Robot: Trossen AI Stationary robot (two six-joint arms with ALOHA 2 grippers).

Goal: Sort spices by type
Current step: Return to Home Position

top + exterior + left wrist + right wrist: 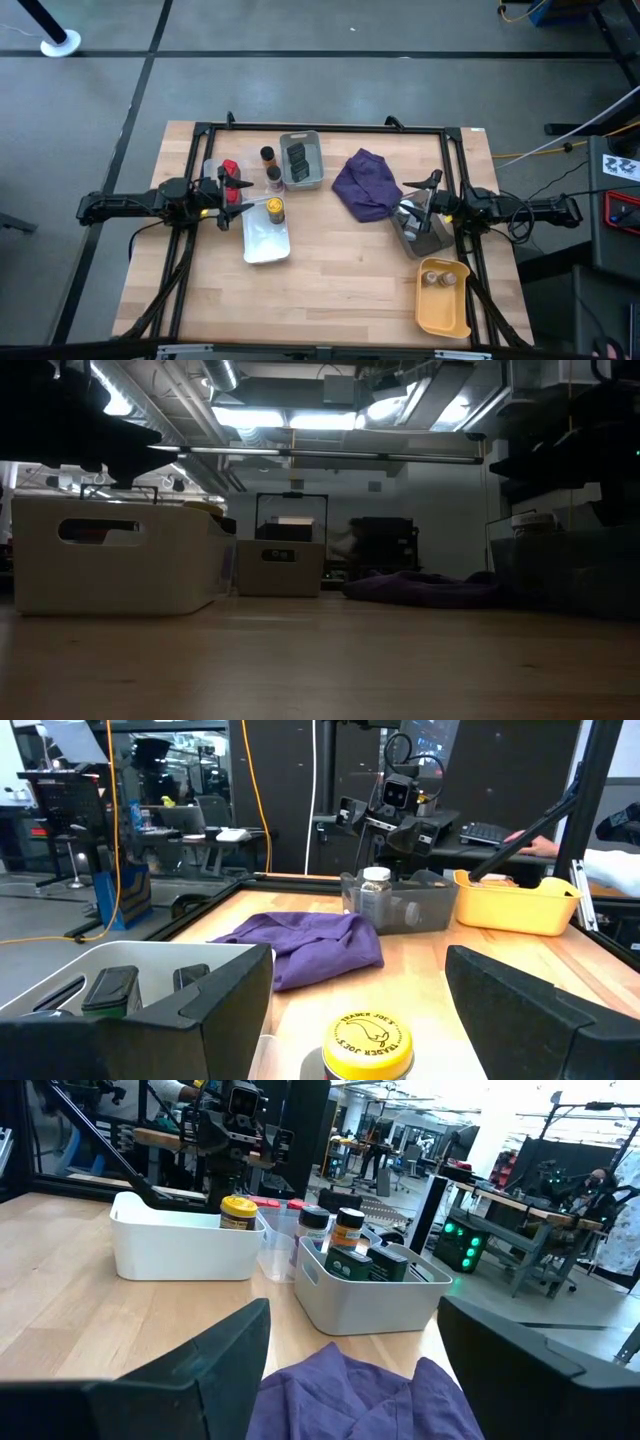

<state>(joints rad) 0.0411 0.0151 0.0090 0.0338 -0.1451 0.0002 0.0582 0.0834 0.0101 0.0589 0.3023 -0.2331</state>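
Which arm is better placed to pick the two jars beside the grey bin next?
Left. The left hand is open right beside the jars; the right hand sits beyond the purple cloth.

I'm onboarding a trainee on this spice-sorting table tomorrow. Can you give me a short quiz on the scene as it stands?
1. True or false: the yellow-capped jar stands in the white bin.
2. How many jars sit in the yellow tray? A one, B two, C four.
3. Fill in: the left claw and the right claw both have their fingers ___.
Key: 1 true; 2 B; 3 open.
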